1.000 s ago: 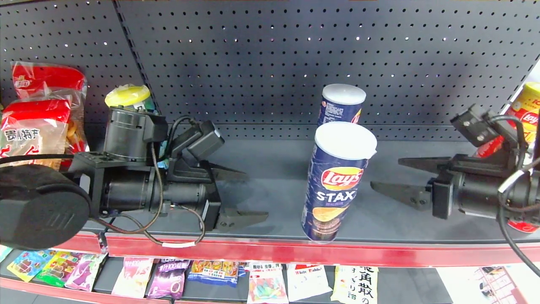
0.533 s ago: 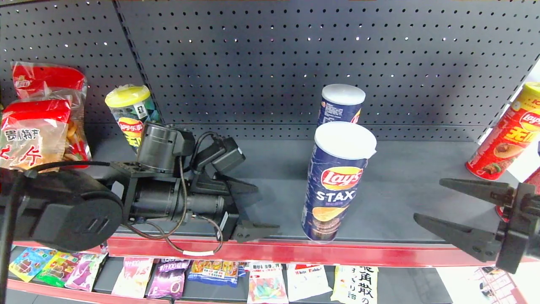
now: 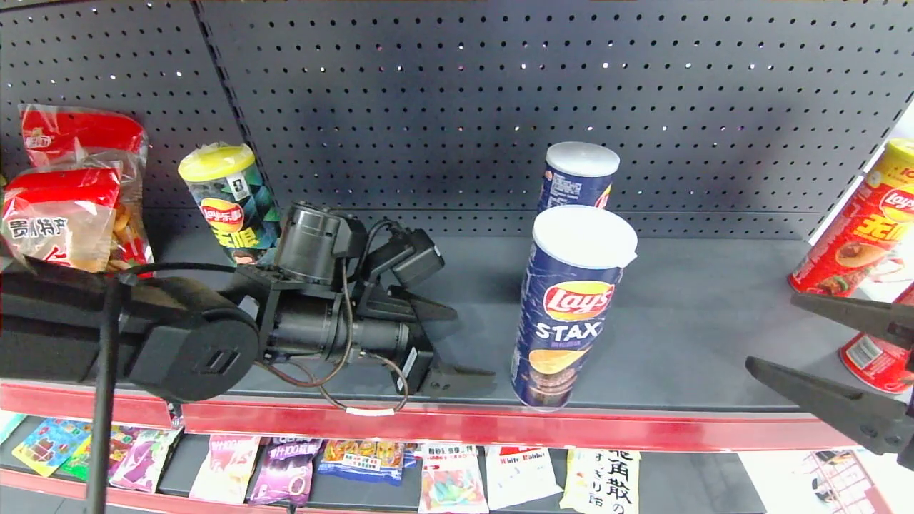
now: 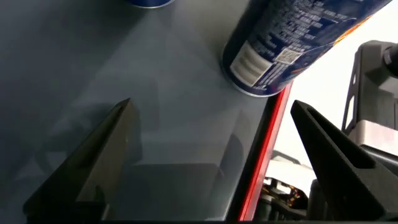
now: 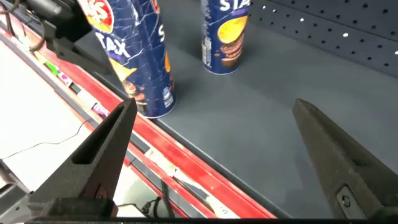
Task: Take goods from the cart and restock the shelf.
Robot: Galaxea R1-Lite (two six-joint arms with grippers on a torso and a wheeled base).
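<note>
Where the shelf (image 3: 678,321) meets its red lip (image 3: 500,425), the front blue can (image 3: 571,307) stands upright, long axis vertical, its white lid on, so the contents are hidden. It sits between the left gripper (image 3: 473,343) and the right gripper (image 3: 771,330), both spread wide, empty and apart from it, pointing toward it. Directly behind, near the pegboard (image 3: 428,107), a second blue can (image 3: 578,175) stands upright, also lidded.

The near can (image 3: 571,307) is standing on the shelf (image 3: 678,321) by its front lip, the far can (image 3: 580,175) behind it, both between the left gripper (image 3: 475,344) and right gripper (image 3: 771,330).
</note>
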